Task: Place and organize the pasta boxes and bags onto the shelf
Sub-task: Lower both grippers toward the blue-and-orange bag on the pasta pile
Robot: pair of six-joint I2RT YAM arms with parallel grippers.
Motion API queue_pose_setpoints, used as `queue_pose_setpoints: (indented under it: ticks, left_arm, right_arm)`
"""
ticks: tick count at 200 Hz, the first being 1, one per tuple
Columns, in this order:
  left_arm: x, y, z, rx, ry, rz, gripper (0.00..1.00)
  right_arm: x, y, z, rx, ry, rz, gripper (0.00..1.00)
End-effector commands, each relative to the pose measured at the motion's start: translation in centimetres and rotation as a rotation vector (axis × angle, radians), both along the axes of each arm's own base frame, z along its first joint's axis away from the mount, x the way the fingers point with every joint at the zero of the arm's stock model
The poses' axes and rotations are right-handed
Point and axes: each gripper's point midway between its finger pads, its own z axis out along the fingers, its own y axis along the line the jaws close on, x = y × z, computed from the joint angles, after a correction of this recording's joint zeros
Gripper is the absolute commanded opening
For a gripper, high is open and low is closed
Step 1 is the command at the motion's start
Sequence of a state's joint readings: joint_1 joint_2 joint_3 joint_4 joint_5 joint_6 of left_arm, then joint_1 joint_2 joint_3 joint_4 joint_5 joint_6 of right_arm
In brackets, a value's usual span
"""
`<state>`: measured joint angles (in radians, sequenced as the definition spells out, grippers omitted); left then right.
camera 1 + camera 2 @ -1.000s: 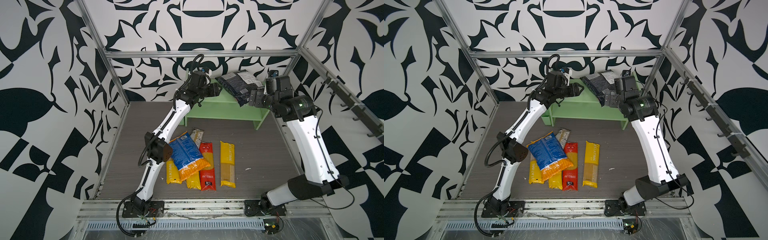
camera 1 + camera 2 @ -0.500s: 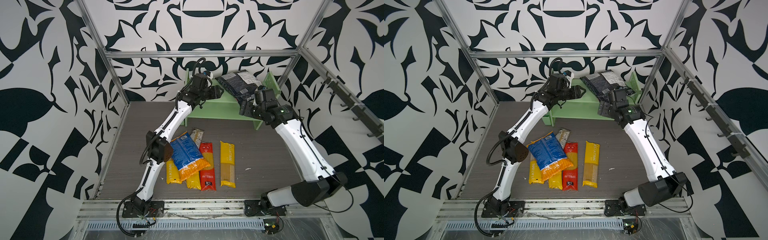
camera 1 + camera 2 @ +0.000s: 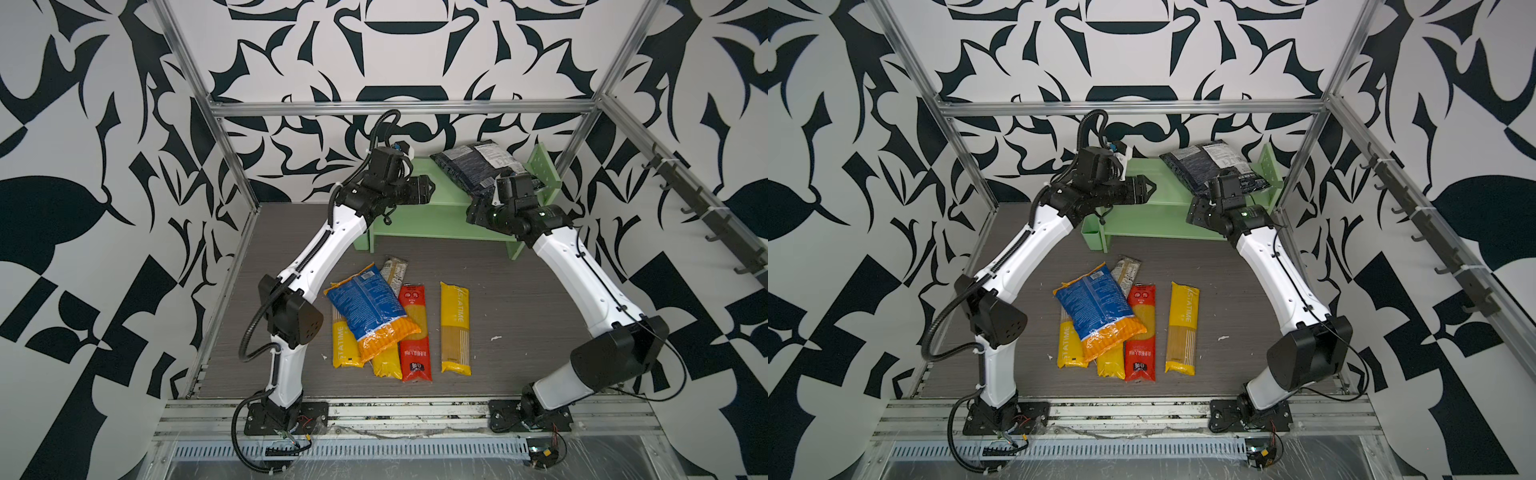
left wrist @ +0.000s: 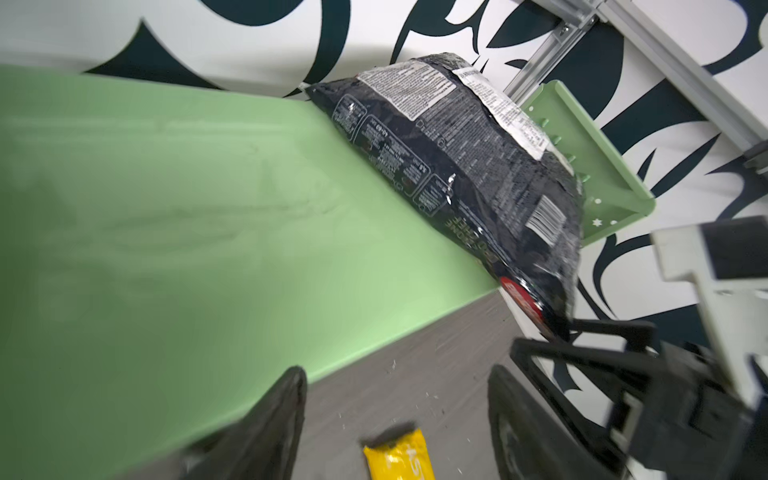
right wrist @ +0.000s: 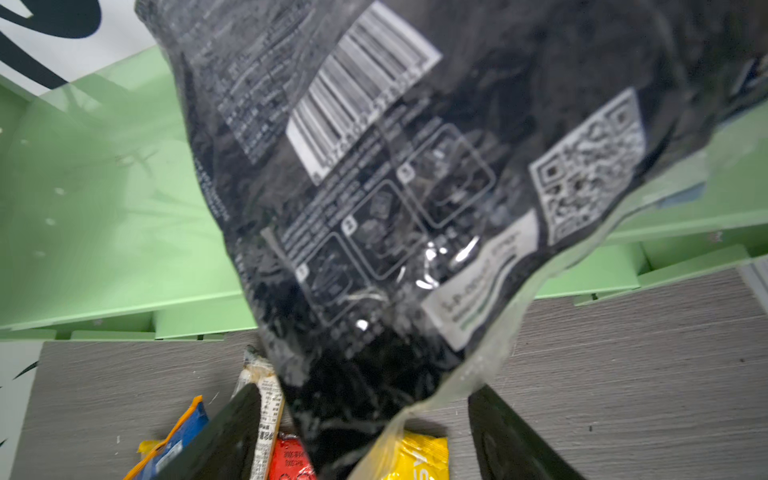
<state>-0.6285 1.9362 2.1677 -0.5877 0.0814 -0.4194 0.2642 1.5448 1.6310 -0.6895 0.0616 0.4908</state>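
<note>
Black bag [image 5: 374, 187] soft, slippery, dangling between right gripper [image 5: 365, 399] wide jaws, unpinched; pinch sealed end. Left gripper [image 4: 397, 378] wide, empty.

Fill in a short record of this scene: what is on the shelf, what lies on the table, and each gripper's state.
On shelf: black bag, top tier, right end, overhanging the front edge.
On table: blue-and-orange bag lying across two yellow packs; red pack; third yellow pack apart on the right; clear pack behind.
Left gripper: open, empty, by the top tier.
Right gripper: open, the black bag's hanging end between its fingers.
</note>
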Motion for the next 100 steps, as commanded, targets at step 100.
queue_pose_setpoints:
  ticks: [100]
  left_arm:
    - [-12.6, 18.2, -13.1, 0.28, 0.278, 0.494, 0.92]
  right_arm:
    - [-11.9, 12.3, -8.3, 0.063, 0.283, 0.493, 0.99]
